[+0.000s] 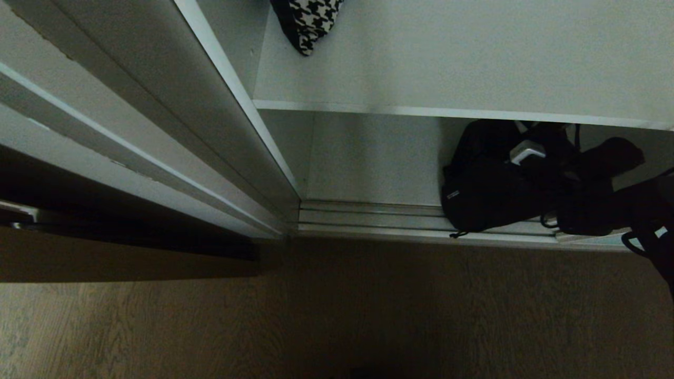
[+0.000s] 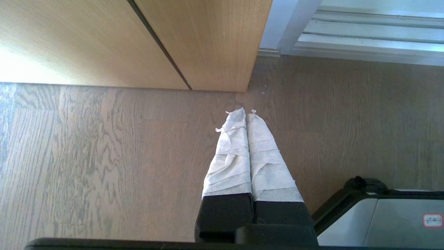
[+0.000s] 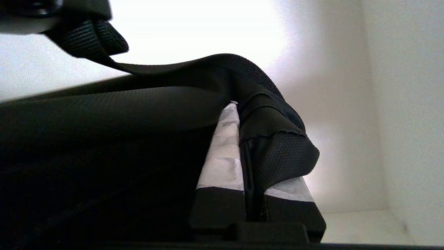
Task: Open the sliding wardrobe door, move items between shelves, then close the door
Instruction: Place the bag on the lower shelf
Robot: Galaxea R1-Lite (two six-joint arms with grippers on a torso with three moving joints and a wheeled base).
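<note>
A wardrobe seen from above and in front, its interior open. The wardrobe's plain grey-white side and frame stand at the left, with the white compartments exposed. A plain flat white shelf board [image 1: 474, 63] spans the upper part of the opening. On its far left corner lies a small black-and-white houndstooth cloth piece [image 1: 310, 21], partly cut off by the picture's top edge.

Below that board, in the bottom compartment at the right, sits a soft black fabric bag with thin straps [image 1: 489, 184]. Its lower edge rests on the silver sliding track [image 1: 368, 218] at the wardrobe's front, and a strap end hangs over the track.

The right arm reaches in from the right edge, dark against the bag. The right end effector [image 3: 242, 146] is closed on a fold of the bag's textured black fabric and webbing strap; its white-wrapped fingers [image 3: 222, 152] pinch the material between them, with the bag's body bulging just beside them. White wardrobe walls show behind.

The left end effector [image 2: 247, 114] hangs outside the wardrobe over the grey-brown wood-grain floor [image 2: 104, 156], its two white-wrapped fingers pressed together and holding nothing. A light wood door panel [image 2: 138, 41] stands near it, next to the track's end.
</note>
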